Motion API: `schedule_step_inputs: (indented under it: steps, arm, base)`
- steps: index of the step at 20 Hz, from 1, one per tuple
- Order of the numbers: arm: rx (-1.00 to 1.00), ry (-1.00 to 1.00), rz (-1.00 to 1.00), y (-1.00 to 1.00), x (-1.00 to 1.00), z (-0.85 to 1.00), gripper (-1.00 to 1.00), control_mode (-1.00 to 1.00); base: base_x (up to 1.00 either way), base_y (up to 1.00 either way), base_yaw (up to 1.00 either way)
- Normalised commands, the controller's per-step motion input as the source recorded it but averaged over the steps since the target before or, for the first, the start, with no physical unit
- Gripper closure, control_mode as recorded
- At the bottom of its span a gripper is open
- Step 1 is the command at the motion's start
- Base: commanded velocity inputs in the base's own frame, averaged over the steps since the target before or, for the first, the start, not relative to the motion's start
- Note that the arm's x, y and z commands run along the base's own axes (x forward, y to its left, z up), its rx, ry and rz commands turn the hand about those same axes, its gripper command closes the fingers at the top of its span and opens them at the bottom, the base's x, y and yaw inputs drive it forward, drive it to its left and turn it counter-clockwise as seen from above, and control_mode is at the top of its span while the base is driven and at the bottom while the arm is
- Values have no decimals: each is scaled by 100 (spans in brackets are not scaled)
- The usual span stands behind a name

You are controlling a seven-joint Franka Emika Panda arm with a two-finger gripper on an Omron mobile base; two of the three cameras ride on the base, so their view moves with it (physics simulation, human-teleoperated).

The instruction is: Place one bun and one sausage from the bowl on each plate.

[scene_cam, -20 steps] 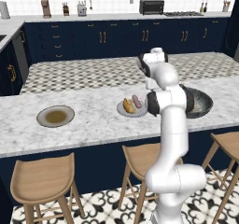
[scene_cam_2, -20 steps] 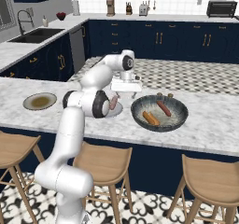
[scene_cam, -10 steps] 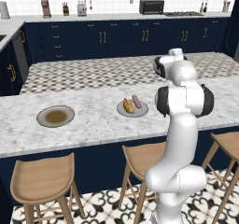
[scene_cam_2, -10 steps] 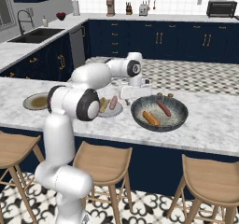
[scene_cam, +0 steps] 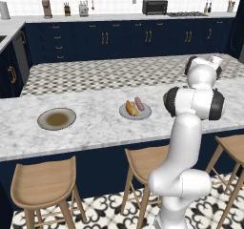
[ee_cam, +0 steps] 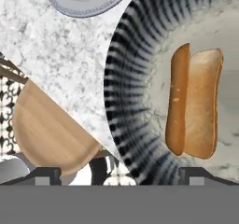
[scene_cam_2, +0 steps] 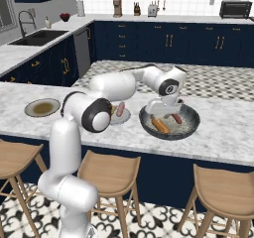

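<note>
My gripper hangs open over the left part of the dark bowl, with nothing between its fingers. In the bowl lie a bun and a sausage. The hand view looks down on the bowl's ribbed wall and the split bun on its pale floor, to the right of my gripper. Left of the bowl, the light grey plate carries a bun and a sausage. The olive-centred plate sits bare, far left.
Everything stands on a marble island counter with a patterned strip behind. Wooden stools line the near edge, one seen below the counter edge. Cabinets and small appliances run along the back wall.
The arm has swung right, from above the light grey plate to above the bowl. The gripper stayed open and empty. Plates and food have not moved.
</note>
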Motion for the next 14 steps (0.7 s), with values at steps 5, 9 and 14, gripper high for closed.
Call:
schedule_step_inputs:
  steps: [5,9,14]
  arm:
    - [-2,0,-28,-8,27,-24,-100,-100]
    - [-5,14,-26,9,30,-5,-100,-100]
    - [-13,4,-4,48,0,-18,-100,-100]
  base:
    - [0,0,0]
    - [0,0,0]
    - [0,0,0]
